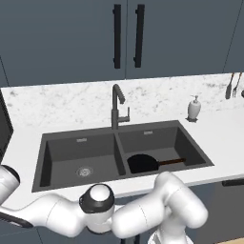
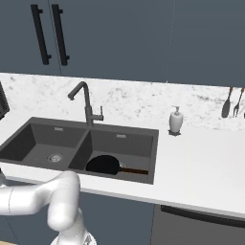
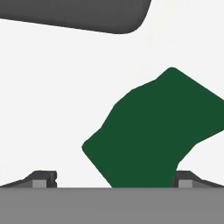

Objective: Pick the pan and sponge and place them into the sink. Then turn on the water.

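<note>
The green top of the sponge (image 3: 153,131) shows very close in the hand view, lying on the white counter. My gripper (image 3: 116,180) is open just over it; one dark fingertip stands to the sponge's left and the other sits at its right edge. The black pan (image 1: 142,163) (image 2: 103,165) lies in the right basin of the dark grey sink (image 1: 78,138) (image 2: 43,125), its brown handle pointing right. No water runs from the tall faucet (image 1: 116,107) (image 2: 86,103). My arm bends down low to the left in front of the sink.
A white soap dispenser (image 1: 194,108) (image 2: 176,120) stands on the counter right of the sink. Utensils (image 1: 232,86) (image 2: 229,103) hang on the back wall at far right. A dark rounded corner (image 3: 87,15) lies beyond the sponge.
</note>
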### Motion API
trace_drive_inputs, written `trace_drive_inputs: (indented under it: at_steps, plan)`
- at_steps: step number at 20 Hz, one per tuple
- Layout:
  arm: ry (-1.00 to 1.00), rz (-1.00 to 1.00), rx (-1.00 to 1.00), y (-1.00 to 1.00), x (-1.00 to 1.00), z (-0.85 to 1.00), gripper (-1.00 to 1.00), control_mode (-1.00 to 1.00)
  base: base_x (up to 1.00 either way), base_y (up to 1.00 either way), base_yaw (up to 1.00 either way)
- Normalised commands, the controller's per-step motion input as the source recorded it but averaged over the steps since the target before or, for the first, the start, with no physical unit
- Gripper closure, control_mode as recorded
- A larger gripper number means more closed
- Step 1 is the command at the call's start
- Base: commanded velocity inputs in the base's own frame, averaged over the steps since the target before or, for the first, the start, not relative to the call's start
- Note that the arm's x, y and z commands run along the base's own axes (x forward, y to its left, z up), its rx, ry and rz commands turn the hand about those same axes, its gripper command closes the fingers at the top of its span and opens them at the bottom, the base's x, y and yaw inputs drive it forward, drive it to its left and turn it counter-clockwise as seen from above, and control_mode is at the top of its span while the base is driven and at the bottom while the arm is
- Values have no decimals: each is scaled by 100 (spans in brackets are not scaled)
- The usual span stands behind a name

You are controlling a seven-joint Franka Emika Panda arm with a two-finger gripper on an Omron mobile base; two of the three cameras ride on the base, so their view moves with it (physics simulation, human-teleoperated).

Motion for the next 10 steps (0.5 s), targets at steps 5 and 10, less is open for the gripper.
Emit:
trace_drive_inputs:
  at_steps: [5,10]
  plan:
    - [0,-5,-3,10,2,-34,-100,-100,0,0,0]
    - [0,-12,-4,0,0,-42,-100,-100,0,0,0]
